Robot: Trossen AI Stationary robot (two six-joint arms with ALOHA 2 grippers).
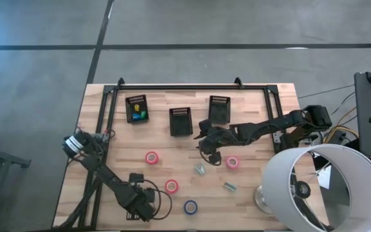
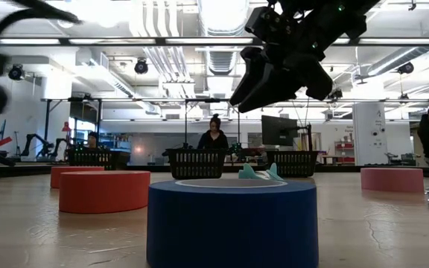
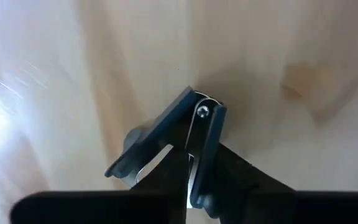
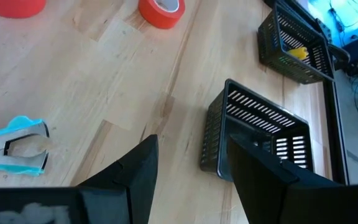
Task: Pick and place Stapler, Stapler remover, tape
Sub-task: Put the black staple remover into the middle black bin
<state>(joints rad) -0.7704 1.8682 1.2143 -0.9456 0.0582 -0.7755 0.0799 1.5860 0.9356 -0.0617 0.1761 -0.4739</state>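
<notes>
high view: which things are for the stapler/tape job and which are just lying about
Job: pink tape; second pink tape; red tape; blue tape; teal staple remover; three black baskets; dark staple remover at left gripper; right gripper, open.
Lying about: white lampshade; cables beside it.

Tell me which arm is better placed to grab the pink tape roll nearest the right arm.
Right. The right gripper hangs open close beside that pink tape roll. The left gripper is far across the table, shut on a dark staple remover.
</notes>
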